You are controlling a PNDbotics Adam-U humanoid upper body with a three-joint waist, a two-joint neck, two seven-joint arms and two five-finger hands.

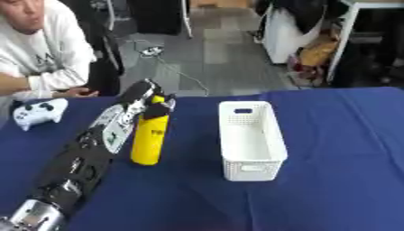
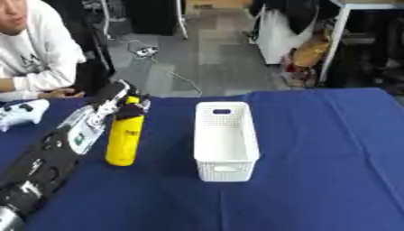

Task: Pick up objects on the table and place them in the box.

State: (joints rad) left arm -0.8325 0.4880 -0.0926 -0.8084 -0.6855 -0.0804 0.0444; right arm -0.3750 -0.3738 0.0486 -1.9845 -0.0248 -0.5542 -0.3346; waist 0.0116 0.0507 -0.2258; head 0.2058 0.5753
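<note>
A tall yellow bottle (image 1: 149, 140) is held tilted in my left hand, left of the box. My left arm reaches in from the lower left, and my left hand (image 1: 144, 95) is at the bottle's top. Its dark fingers (image 1: 162, 109) curl round the upper part of the bottle. The box is a white perforated basket (image 1: 272, 149) in the middle of the table, long side pointing away from me, with nothing showing inside. My right hand shows in neither view.
A white game controller (image 1: 38, 113) lies on the table's far left. A person in a white top sits behind that corner with a hand near the edge. Beyond the table is floor with cables and furniture.
</note>
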